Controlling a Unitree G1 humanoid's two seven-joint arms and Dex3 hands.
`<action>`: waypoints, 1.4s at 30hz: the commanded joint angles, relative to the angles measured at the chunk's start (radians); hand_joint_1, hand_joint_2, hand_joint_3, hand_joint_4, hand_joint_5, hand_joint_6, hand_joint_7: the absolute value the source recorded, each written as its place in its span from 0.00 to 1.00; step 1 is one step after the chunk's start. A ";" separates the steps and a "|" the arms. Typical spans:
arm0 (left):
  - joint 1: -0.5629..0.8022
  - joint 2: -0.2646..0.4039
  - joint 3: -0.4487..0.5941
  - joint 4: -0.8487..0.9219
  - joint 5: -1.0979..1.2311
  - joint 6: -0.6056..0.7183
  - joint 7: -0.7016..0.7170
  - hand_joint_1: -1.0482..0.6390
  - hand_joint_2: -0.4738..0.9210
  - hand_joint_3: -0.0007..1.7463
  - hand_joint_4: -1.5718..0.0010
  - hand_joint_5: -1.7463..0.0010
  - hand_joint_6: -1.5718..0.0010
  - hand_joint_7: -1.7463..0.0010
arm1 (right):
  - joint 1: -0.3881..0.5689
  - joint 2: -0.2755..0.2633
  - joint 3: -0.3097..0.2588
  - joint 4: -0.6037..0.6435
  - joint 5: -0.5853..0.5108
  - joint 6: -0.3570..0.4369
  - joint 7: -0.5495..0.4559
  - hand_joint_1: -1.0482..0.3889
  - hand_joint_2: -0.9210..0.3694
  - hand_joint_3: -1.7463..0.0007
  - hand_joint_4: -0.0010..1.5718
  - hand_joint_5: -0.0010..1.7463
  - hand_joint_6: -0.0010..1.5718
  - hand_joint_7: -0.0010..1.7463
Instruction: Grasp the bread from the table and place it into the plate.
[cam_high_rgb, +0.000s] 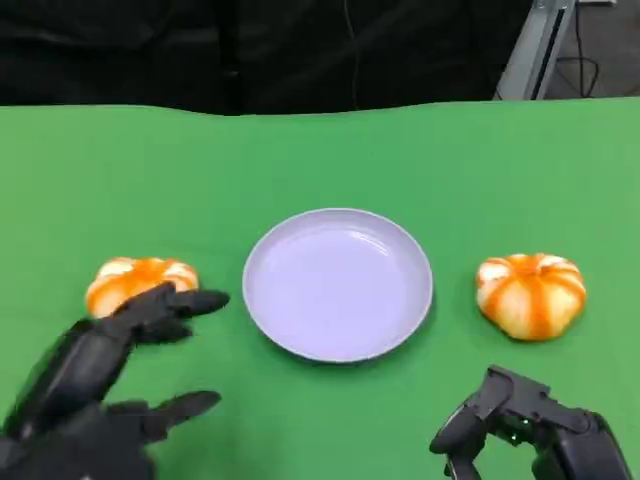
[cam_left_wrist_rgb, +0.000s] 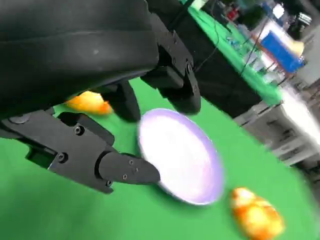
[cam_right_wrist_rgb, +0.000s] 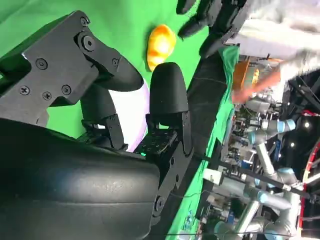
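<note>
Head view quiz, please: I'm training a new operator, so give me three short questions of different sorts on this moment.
1. True or false: the plate already holds bread.
2. Which hand is reaching with spread fingers at a bread? A) left hand B) right hand
3. Fill in: one bread lies left of the plate, the other bread lies to its ____.

Key: 1 false; 2 A; 3 right.
</note>
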 joint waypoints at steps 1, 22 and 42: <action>-0.087 0.081 -0.035 0.028 0.162 0.049 0.012 0.31 1.00 0.01 0.98 0.73 0.82 0.97 | 0.001 -0.003 -0.004 -0.007 0.001 0.008 -0.005 0.68 0.42 0.27 0.44 0.93 0.48 0.76; -0.618 0.037 -0.334 0.942 0.484 0.180 0.217 0.34 1.00 0.01 0.97 0.85 0.84 0.99 | 0.016 -0.006 -0.003 -0.005 -0.011 -0.010 -0.012 0.67 0.44 0.26 0.45 0.92 0.49 0.75; -0.766 0.030 -0.395 1.359 0.321 -0.206 0.585 0.51 0.92 0.17 0.44 0.02 0.47 0.20 | 0.015 -0.004 0.001 -0.005 -0.023 -0.011 -0.016 0.68 0.43 0.26 0.45 0.92 0.49 0.75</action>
